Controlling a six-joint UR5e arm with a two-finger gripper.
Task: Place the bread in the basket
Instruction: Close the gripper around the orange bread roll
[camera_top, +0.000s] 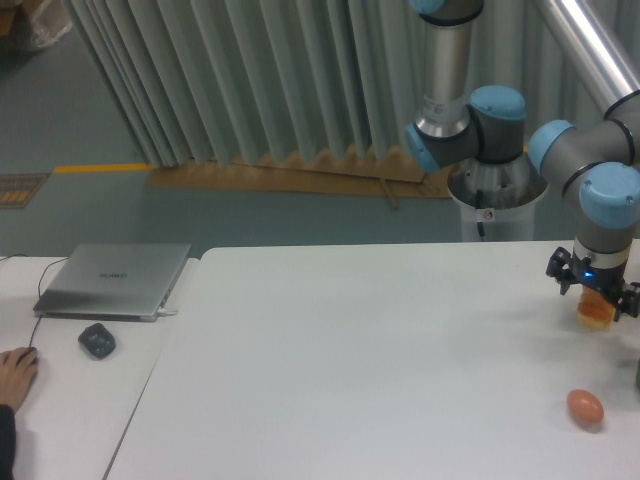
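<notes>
Golden bread (596, 312) sits clamped in my gripper (596, 300); I should hold firmly, travelling level toward the unseen basket.

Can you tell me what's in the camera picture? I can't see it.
A robot arm's gripper holds a small golden-orange bread just above a white table at the far right. A smooth reddish-orange egg shape lies nearer the front. On the left sit a closed laptop and a mouse.
</notes>
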